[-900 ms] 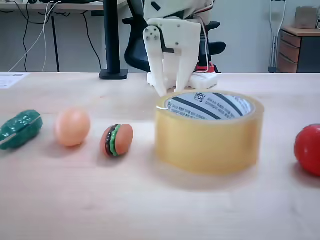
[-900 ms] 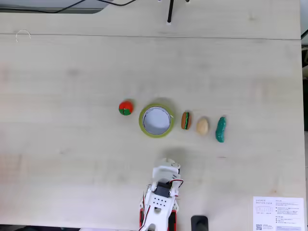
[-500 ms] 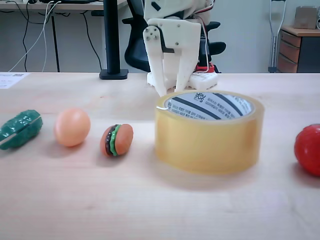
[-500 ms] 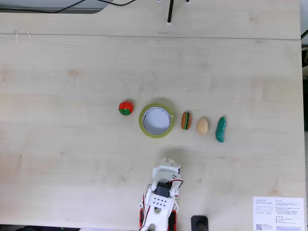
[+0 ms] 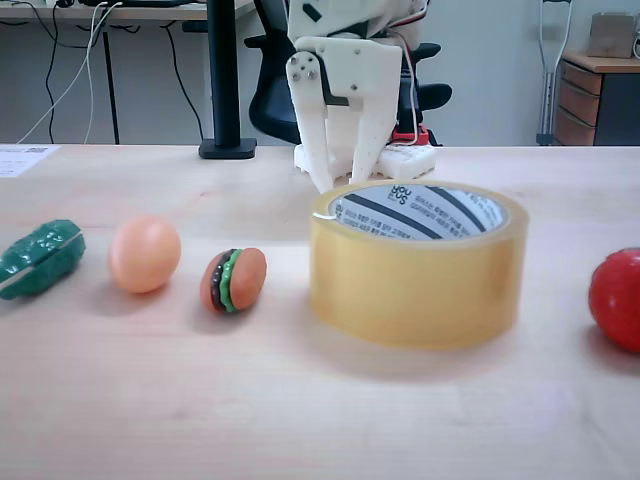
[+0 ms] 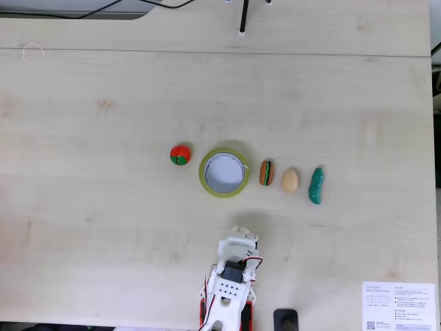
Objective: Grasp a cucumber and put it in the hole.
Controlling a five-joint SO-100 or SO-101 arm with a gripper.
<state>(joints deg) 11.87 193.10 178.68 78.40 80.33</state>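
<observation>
Pale wood-grain desk [image 6: 103,207], things in a row: glossy yellowish tape roll [image 5: 415,265] with its round hole [image 6: 224,172] and printed white core, then toy burger [image 6: 267,172], smooth egg [image 6: 290,181], and the bumpy dark-green cucumber [image 6: 316,185] at the far right of the top-down view, untouched. Arm parked behind the roll, fingers [image 5: 345,178] hanging down with nothing in them, can't tell the opening. Next I'd swing wide past egg and burger, then pinch the cucumber across its short axis; it's slick.

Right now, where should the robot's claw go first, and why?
Probably swing toward the cucumber. The gripper sits folded near the arm's base, holding nothing, while the cucumber lies at the far end of the toy row, past the hamburger and egg, away from the tape roll.
</observation>
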